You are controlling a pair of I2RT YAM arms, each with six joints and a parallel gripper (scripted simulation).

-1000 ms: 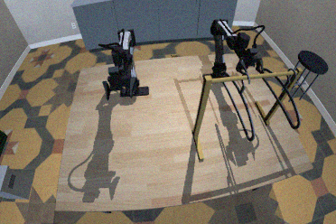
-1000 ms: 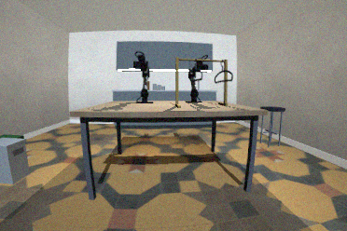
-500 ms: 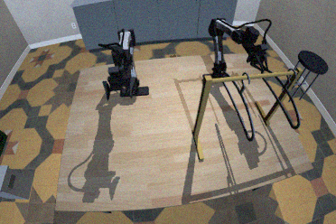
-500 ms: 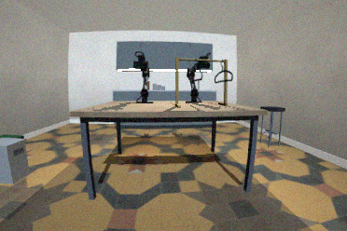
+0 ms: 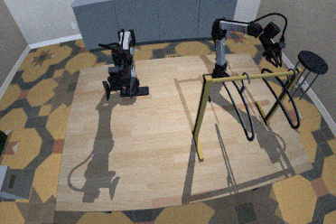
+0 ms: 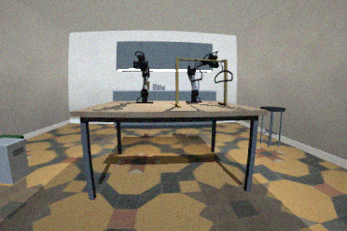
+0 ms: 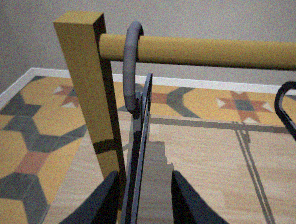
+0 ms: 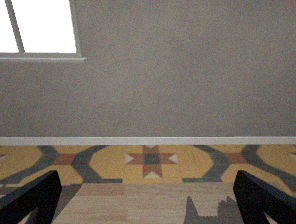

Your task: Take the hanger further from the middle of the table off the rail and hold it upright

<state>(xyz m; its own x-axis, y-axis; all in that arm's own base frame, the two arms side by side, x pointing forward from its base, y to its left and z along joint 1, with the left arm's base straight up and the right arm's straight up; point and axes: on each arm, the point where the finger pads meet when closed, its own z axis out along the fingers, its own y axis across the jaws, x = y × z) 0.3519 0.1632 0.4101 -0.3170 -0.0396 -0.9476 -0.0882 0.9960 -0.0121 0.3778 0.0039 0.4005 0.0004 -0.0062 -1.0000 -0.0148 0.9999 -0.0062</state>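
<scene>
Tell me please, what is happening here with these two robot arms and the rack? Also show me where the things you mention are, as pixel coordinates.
The left claw (image 5: 275,62) (image 6: 213,61) (image 7: 145,179) is at the outer hanger (image 5: 296,126) (image 7: 129,65). The hanger is between its open fingers, apparently not clamped, and hangs on the rail (image 5: 226,79) (image 6: 201,60) (image 7: 215,52). The other hanger (image 5: 251,138) (image 6: 199,79) (image 7: 278,102) hangs there too. The right claw (image 5: 125,90) (image 6: 140,64) (image 8: 147,179) is open, away from the rack.
</scene>
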